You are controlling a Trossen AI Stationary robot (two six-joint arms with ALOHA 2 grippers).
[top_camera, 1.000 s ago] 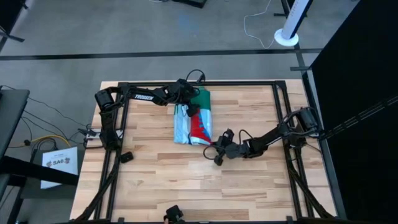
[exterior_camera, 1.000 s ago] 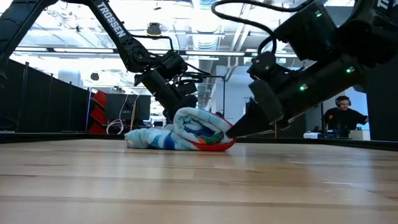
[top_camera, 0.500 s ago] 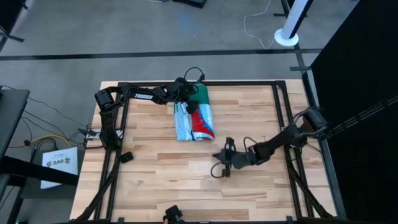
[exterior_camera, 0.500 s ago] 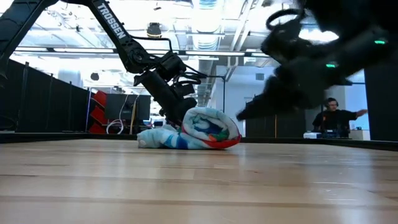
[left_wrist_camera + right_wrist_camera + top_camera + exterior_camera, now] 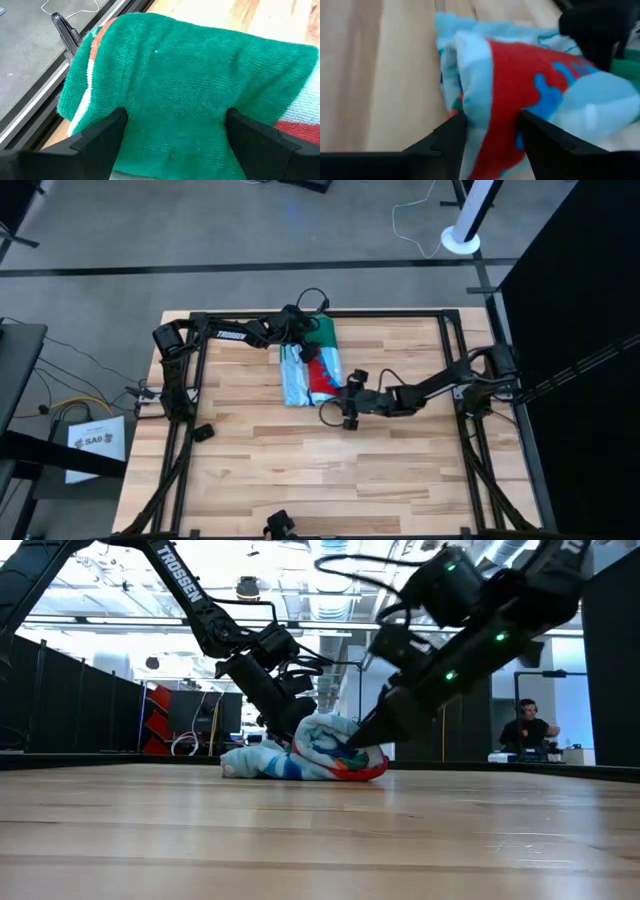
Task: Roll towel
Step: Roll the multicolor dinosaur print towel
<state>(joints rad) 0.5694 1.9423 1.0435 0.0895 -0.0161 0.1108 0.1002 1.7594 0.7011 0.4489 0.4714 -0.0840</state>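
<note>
One towel, two arms and one table are showing. The towel is lying bunched in a partial roll toward the table's 12 o'clock edge. The left gripper is sitting at the towel's 11 o'clock side, its fingers spread wide with green cloth pressing between them. The right gripper is meeting the roll's 4 o'clock end, fingers parted around the red and blue folds without squeezing.
</note>
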